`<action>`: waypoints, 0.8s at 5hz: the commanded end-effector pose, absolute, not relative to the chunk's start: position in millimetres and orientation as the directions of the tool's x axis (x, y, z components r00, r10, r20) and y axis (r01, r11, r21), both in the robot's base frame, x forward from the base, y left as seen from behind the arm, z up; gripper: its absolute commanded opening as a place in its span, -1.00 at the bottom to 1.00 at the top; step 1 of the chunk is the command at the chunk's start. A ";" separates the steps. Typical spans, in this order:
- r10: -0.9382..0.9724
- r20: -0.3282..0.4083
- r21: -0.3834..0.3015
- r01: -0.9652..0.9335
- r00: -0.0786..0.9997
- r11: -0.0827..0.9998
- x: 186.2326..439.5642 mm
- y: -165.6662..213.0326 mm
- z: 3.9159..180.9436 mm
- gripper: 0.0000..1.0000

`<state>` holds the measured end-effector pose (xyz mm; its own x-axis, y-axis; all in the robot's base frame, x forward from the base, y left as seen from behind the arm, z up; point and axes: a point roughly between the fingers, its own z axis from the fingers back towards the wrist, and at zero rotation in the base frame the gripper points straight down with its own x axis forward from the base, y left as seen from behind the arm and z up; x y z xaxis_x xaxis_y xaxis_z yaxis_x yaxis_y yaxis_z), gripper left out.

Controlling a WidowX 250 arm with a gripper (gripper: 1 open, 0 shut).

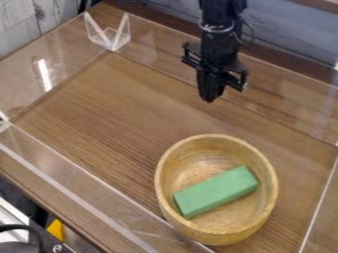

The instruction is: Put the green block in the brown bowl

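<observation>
one green block (215, 192), one brown bowl (168, 170), one gripper (211, 95). the bowl sits on the wooden table (106, 109) near its front right, and the block lies flat inside it, slanted across the bottom. the block is a solid matte green bar, shorter than the bowl is wide. the gripper points down over bare table behind the bowl, jaws together and empty.

Green block (215, 192) lies inside the brown bowl (175, 158). Gripper (211, 96) hangs behind the bowl, well apart. Clear stand (109, 32) far behind-left of bowl.
</observation>
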<state>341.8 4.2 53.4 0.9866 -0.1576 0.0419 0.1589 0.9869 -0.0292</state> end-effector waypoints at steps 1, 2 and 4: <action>-0.137 0.097 -0.013 0.139 0.986 0.990 355.3 0.4 64.8 -1.00; -0.117 0.090 -0.014 0.118 0.989 0.993 356.0 -2.5 60.9 -1.00; -0.081 0.075 -0.015 0.082 0.994 0.996 376.7 -9.2 70.5 -1.00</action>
<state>366.7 -7.6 50.5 0.9970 -0.0769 0.0109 0.0771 0.9968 -0.0225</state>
